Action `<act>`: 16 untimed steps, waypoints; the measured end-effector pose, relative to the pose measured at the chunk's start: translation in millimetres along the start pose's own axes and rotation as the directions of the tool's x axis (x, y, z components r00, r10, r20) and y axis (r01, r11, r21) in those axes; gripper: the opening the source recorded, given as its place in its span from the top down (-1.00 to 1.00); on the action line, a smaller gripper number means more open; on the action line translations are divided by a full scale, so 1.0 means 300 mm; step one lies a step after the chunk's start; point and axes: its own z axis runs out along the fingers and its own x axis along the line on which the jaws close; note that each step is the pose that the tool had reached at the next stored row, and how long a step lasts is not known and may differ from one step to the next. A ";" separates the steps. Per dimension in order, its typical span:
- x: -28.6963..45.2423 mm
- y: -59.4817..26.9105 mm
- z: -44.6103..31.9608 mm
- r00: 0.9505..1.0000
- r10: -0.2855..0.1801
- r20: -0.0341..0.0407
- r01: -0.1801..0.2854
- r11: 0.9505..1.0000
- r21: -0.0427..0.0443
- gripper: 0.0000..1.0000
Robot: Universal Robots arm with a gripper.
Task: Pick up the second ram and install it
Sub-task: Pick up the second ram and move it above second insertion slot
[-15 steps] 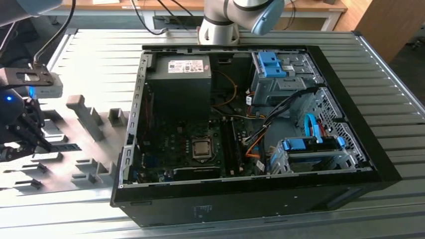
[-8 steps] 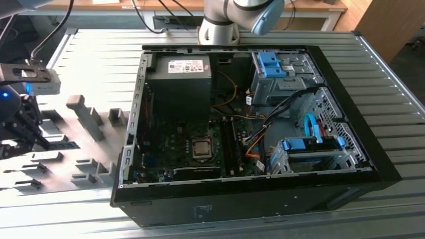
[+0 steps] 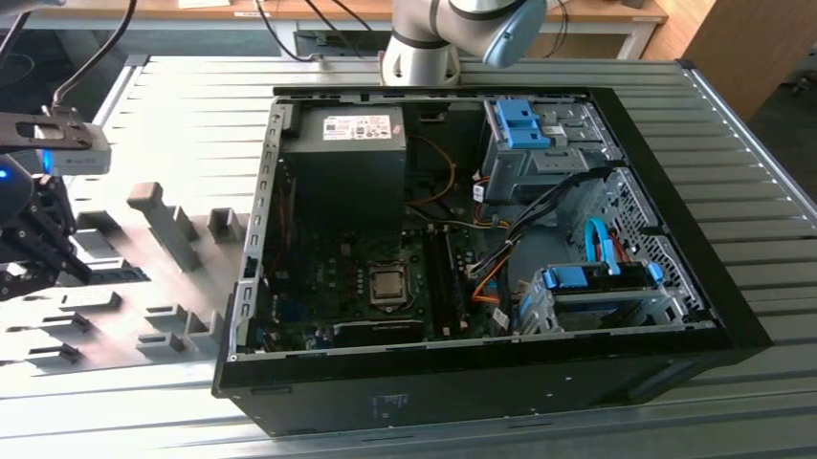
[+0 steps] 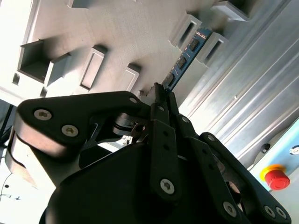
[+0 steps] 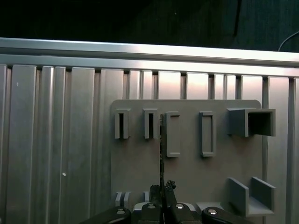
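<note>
The gripper (image 4: pixel 159 93) is pinching the near end of the second ram (image 4: pixel 188 52), pressing on its flat faces. The stick's long axis is running straight out from the gripper, over the slotted edge of the grey holder block (image 4: pixel 117 28).

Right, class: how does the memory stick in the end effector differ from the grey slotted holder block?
The second ram is a thin blue strip with dark chips; the holder block is a broad, plain grey plate with raised slots. The ram is gripped by the end effector; the block lies on the ribbed table. Both are rectangular.
</note>
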 end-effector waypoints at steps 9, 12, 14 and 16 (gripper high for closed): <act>-0.002 0.000 -0.030 1.000 0.000 0.002 0.000 1.000 0.000 0.72; -0.002 0.000 -0.039 1.000 0.000 0.003 0.000 1.000 0.000 0.72; -0.002 0.000 -0.045 1.000 0.000 0.004 0.000 1.000 0.000 0.72; -0.003 0.000 -0.052 1.000 0.000 0.004 0.000 1.000 0.000 0.72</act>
